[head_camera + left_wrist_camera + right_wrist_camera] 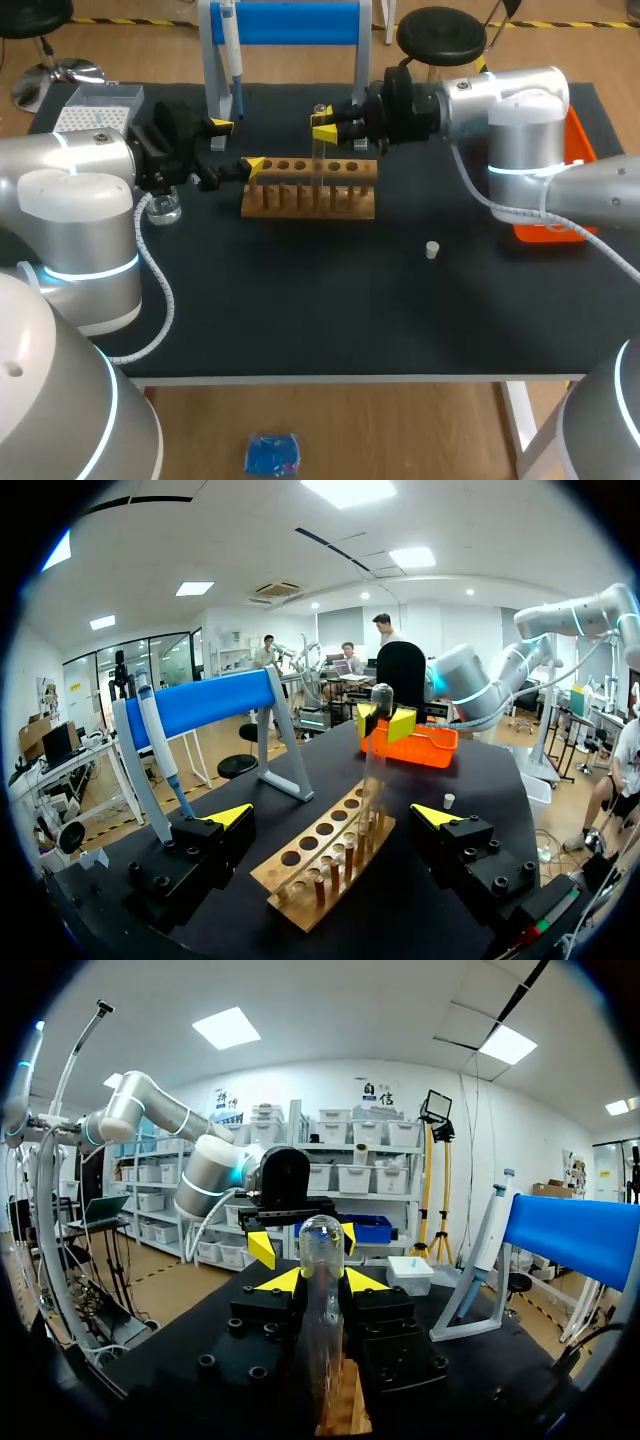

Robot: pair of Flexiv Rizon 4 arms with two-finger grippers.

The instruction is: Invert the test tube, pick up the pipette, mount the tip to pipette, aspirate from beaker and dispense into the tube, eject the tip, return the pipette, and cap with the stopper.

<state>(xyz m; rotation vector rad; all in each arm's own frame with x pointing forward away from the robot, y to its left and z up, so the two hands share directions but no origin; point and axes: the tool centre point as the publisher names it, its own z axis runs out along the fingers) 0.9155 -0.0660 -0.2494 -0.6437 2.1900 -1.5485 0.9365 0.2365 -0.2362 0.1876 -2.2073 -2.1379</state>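
Right gripper point(324, 126) is clamped on the test tube point(319, 160), one yellow tip on each side near its upper end. The tube stands upright, rounded end up. It hangs at 6 o'clock from the gripper, lower end at the wooden rack point(310, 192); can't tell if it is seated in a hole.

In the right wrist view the tube point(320, 1260) sits pinched between the fingers.

Left gripper point(237, 145) has its fingers wide apart, holding nothing, at 9 o'clock of the rack, which lies below and beyond them.

Stopper point(432, 250) lies on the table point(330, 310) at 4 o'clock of the rack, well apart. Beaker point(163, 207) is at 9 o'clock, under the left arm. Pipette point(230, 50) hangs on the blue stand point(290, 22) at 11 o'clock.
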